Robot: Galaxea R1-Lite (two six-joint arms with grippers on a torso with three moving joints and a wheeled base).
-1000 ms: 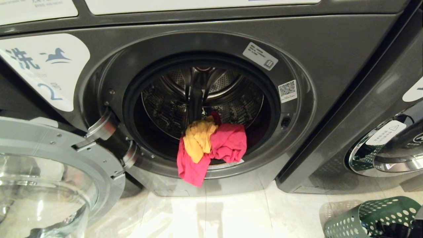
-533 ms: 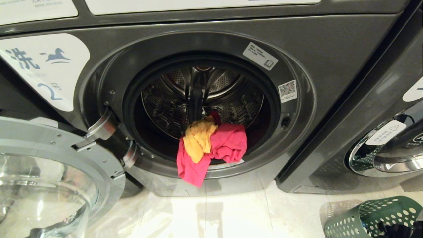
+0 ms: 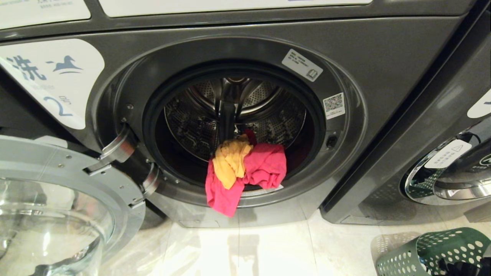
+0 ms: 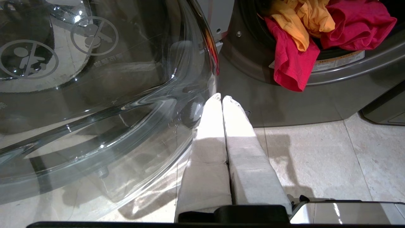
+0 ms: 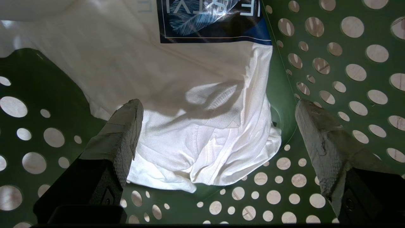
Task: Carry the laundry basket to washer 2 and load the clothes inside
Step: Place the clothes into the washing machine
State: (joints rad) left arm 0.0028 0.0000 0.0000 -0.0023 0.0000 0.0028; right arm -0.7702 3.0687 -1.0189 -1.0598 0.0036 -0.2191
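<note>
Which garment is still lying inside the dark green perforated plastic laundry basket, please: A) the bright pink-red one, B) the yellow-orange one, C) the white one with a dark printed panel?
C: the right wrist view shows the white garment on the basket's floor between the open right gripper.

Glossy glass door (image 3: 50, 214), perforated metal drum (image 3: 268, 122), soft cloth clothes (image 3: 245, 168), matt plastic laundry basket (image 3: 433, 249).

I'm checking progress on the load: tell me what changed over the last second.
Nothing visibly changed. The pink and yellow garments hang over the rim of washer 2, the laundry basket sits on the floor, and the right gripper is open above the white shirt.
</note>
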